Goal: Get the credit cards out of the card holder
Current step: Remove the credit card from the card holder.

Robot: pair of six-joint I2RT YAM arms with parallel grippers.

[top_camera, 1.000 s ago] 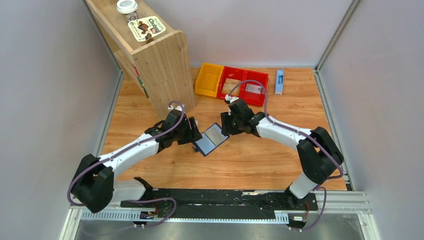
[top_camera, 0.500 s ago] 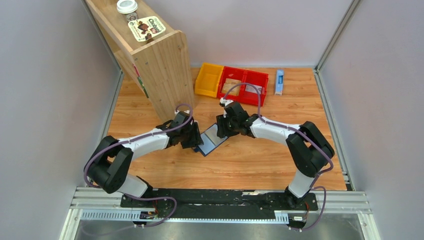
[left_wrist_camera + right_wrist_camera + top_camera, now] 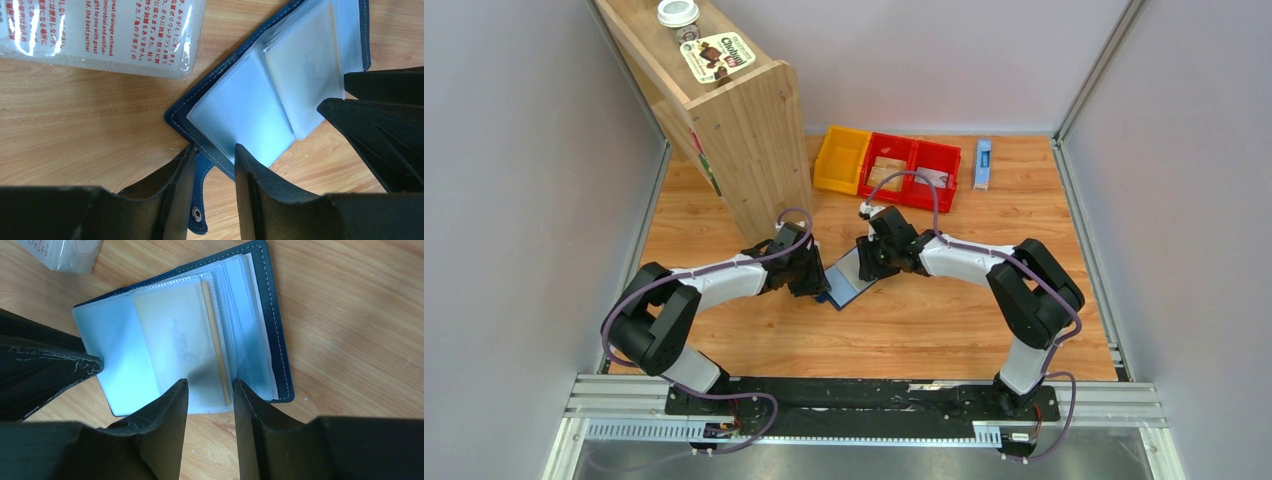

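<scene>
Top: card holder (image 3: 849, 281) lies open and flat between my left gripper (image 3: 817, 279) and right gripper (image 3: 871, 266).
Left wrist: jaws half-spread astride the clasp tab (image 3: 199, 207) corner, to pin it.
Right wrist: jaws half-spread over the pocketed tan credit card (image 3: 180, 340), probably not gripping yet.

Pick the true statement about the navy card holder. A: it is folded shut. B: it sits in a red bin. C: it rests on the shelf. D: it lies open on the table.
D: the card holder lies spread open on the table, clear pockets up, a tan card in one.
</scene>
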